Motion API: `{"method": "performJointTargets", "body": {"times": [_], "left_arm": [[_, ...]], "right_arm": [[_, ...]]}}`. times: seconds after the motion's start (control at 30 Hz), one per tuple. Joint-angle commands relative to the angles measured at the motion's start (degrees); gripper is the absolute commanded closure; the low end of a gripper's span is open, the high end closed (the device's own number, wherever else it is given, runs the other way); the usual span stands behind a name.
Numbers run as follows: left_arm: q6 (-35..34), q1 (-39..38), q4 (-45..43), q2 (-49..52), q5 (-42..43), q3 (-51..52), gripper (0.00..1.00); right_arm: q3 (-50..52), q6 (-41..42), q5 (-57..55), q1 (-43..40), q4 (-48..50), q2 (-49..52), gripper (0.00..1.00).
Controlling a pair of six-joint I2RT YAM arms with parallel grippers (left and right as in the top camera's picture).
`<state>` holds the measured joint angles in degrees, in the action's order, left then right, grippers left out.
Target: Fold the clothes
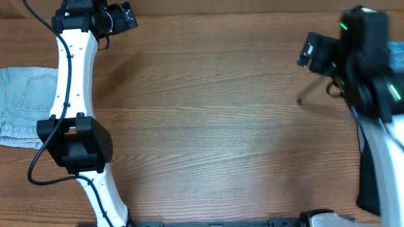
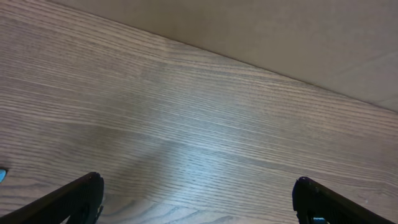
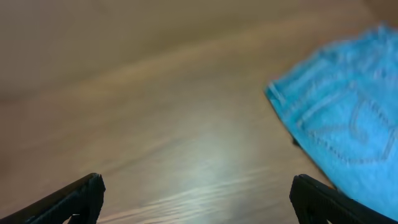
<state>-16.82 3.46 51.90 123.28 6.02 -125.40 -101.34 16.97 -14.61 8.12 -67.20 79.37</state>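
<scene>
Pale light-blue denim shorts (image 1: 24,104) lie bunched at the table's far left edge, a stitched pocket facing up, partly hidden behind my left arm. My left gripper (image 1: 125,15) is at the back left of the table, away from the shorts. In the left wrist view the left gripper (image 2: 199,200) is open over bare wood. My right gripper (image 1: 310,53), blurred, hovers at the back right. In the right wrist view the right gripper (image 3: 198,199) is open with nothing between its fingers.
A brighter blue denim garment (image 3: 348,118) lies just right of my right gripper, and shows at the table's right edge (image 1: 396,60). A dark cloth (image 1: 368,173) hangs at the right edge lower down. The wooden table (image 1: 221,126) spans the middle.
</scene>
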Motion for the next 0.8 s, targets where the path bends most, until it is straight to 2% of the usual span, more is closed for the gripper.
{"method": "performJointTargets", "body": {"times": [0.0, 0.07, 0.2, 0.37, 0.53, 0.63, 0.77], "left_arm": [[-1.01, 0.00, -0.02, -0.28, 0.42, -0.66, 0.00], [-1.01, 0.00, -0.04, -0.28, 0.42, -0.66, 0.00], [-1.01, 0.00, -0.02, -0.28, 0.42, -0.66, 0.00], [-1.01, 0.00, -0.04, -0.28, 0.42, -0.66, 0.00], [-1.01, -0.15, -0.02, -0.28, 0.42, -0.66, 0.00], [-1.01, -0.09, -0.02, -0.28, 0.42, -0.66, 0.00], [-1.01, -0.13, -0.02, -0.28, 0.44, -0.66, 0.00]], "right_arm": [[0.35, 0.61, -0.76, 1.92, 1.03, -12.98, 0.00], [5.40, 0.79, -0.66, 1.95, 2.84, -23.56, 0.00], [24.04, 1.09, 1.49, 1.95, 4.26, -48.83, 0.00], [45.13, 1.31, 1.90, 1.88, 10.03, -70.97, 0.00], [62.16, 1.31, 2.36, 0.39, 25.86, -77.13, 0.00], [74.14, 1.73, 5.31, -1.46, 40.74, -77.15, 0.00], [84.52, 7.28, 5.73, -3.76, 53.99, -77.20, 0.00]]}}
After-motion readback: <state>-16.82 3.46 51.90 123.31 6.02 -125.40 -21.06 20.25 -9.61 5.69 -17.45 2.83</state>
